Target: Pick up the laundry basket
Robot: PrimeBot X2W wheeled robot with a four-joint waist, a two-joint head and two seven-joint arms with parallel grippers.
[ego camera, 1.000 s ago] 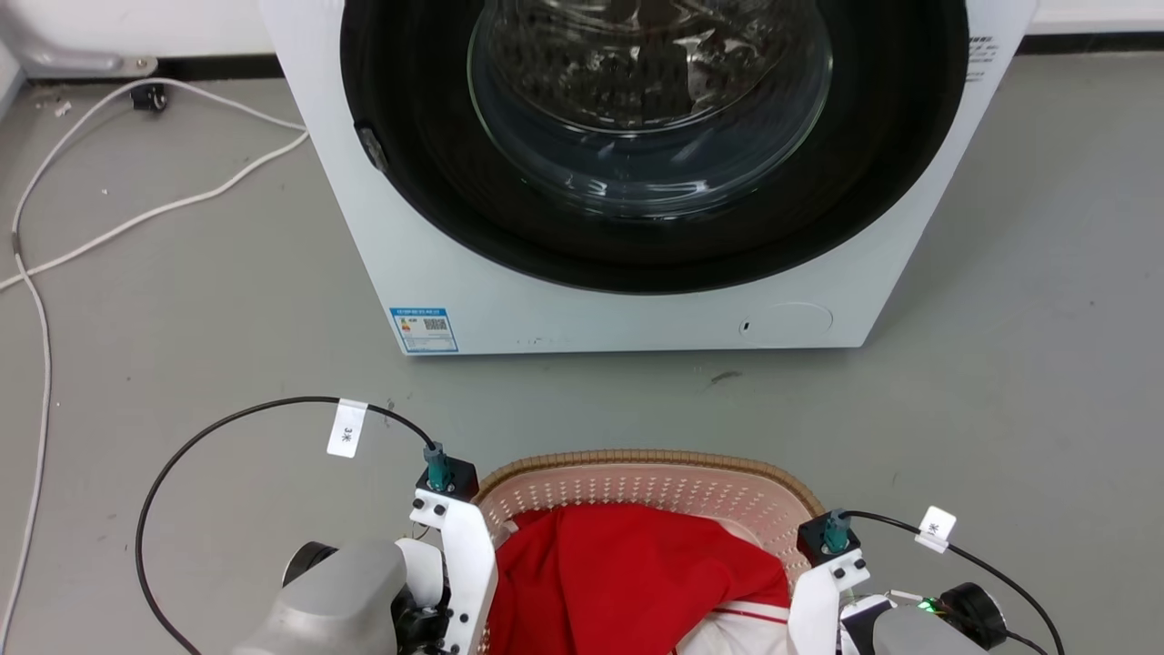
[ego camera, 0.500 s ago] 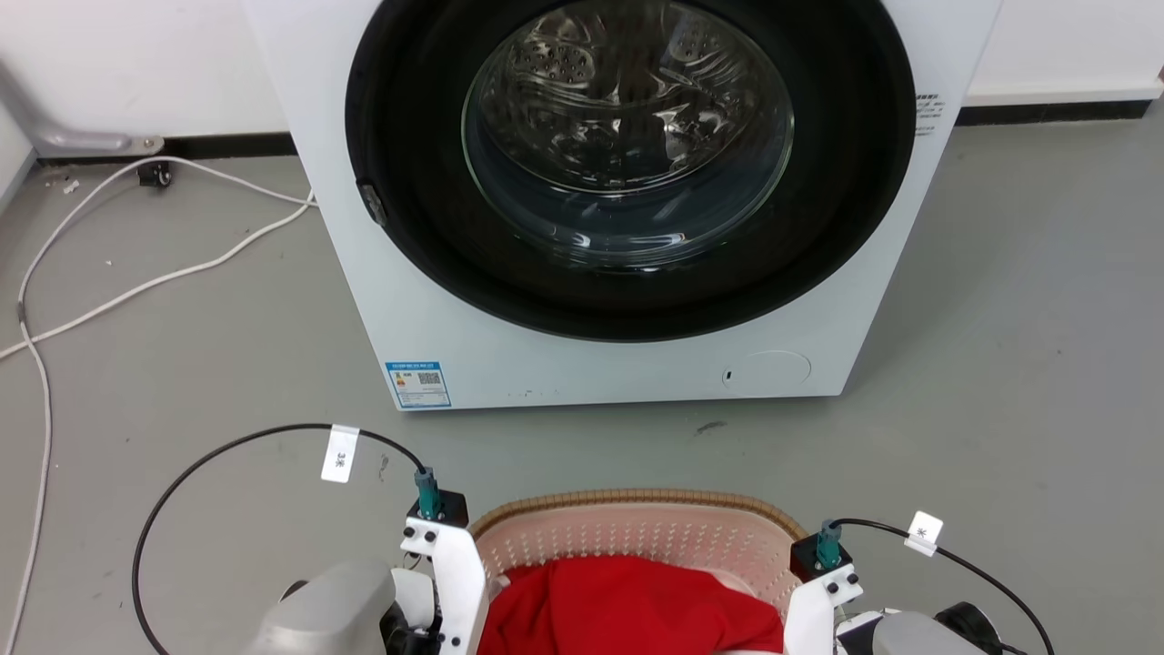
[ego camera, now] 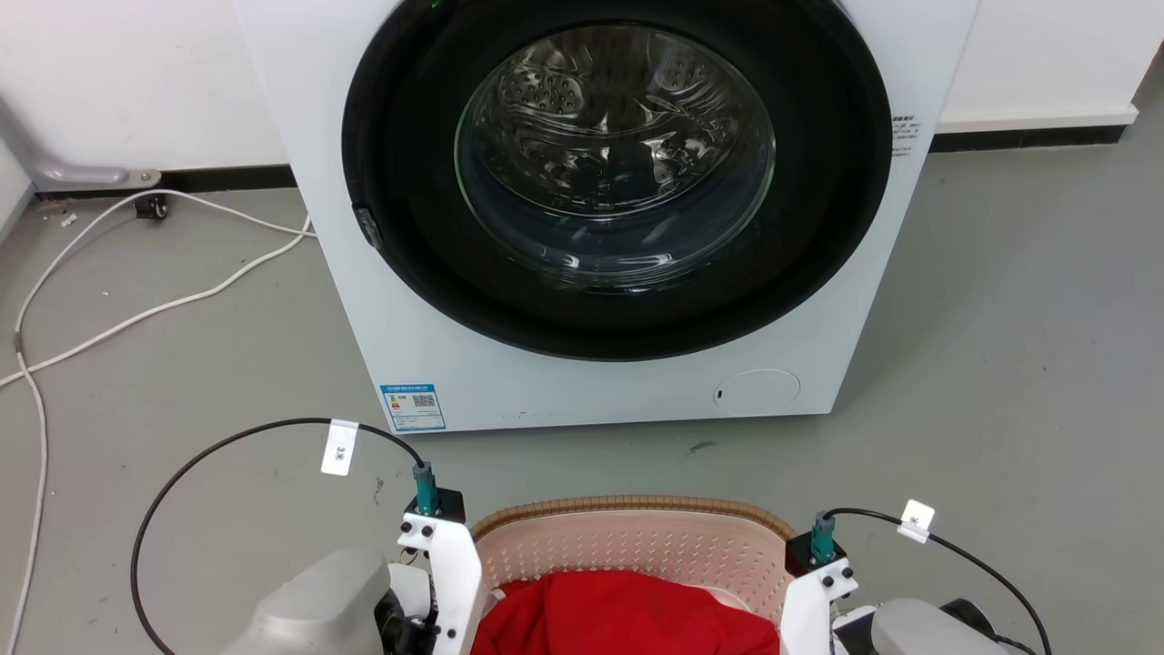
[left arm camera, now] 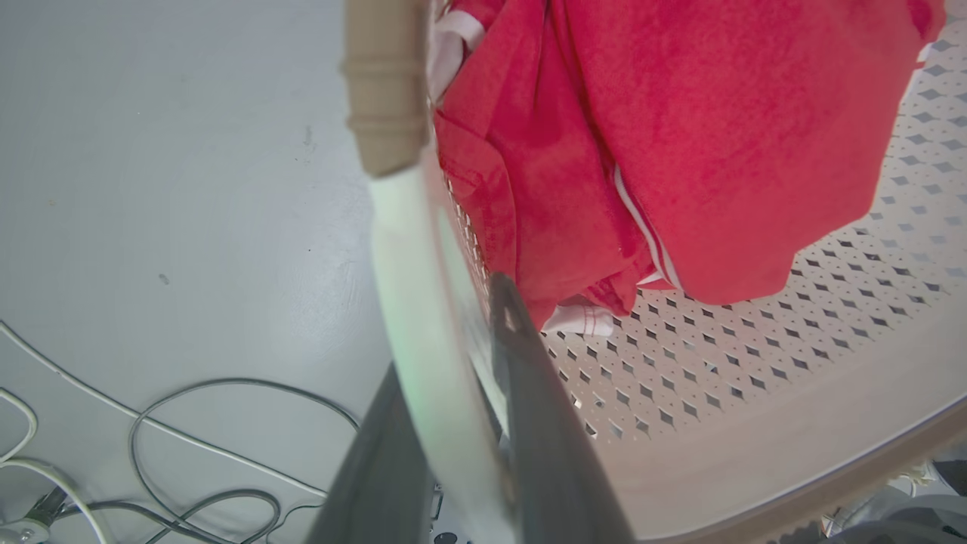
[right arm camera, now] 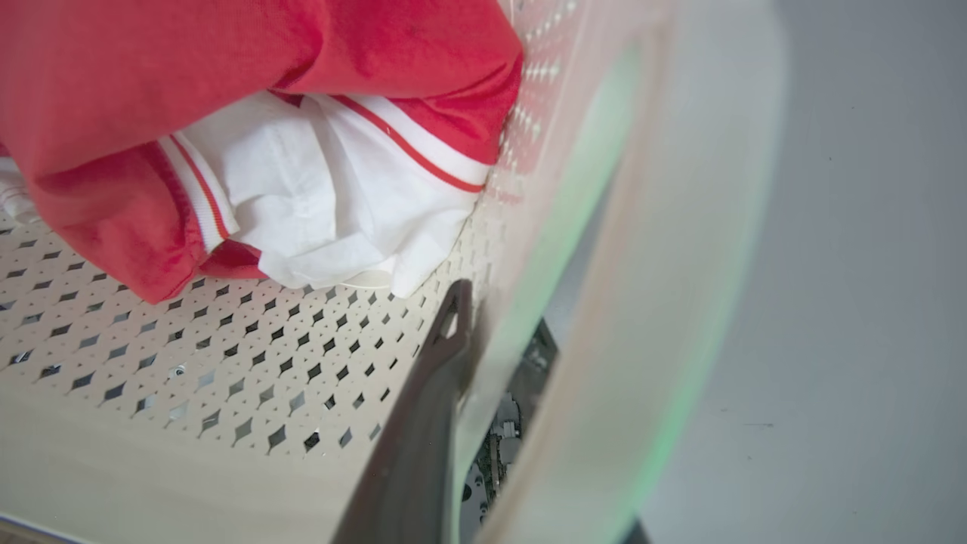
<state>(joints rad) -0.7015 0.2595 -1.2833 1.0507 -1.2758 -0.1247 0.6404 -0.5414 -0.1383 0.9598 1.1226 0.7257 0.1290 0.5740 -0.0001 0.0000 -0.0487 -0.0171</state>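
Note:
The laundry basket, pale pink-cream with perforated walls and a tan braided rim, sits at the bottom of the head view between my two wrists. A red garment lies in it, with white red-striped cloth beneath. My left gripper is shut on the basket's left wall, one dark finger inside and one outside. My right gripper clamps the right wall; its inner finger lies against the perforated inside, and the outer finger is mostly hidden.
A white washing machine with a dark round door stands close ahead on the grey floor. White cables trail across the floor at the left, and more cables lie below the basket's left side.
The head camera has moved: the washing machine now shows further down, with more of its door visible. The basket sits lower in the picture, still held between both grippers.

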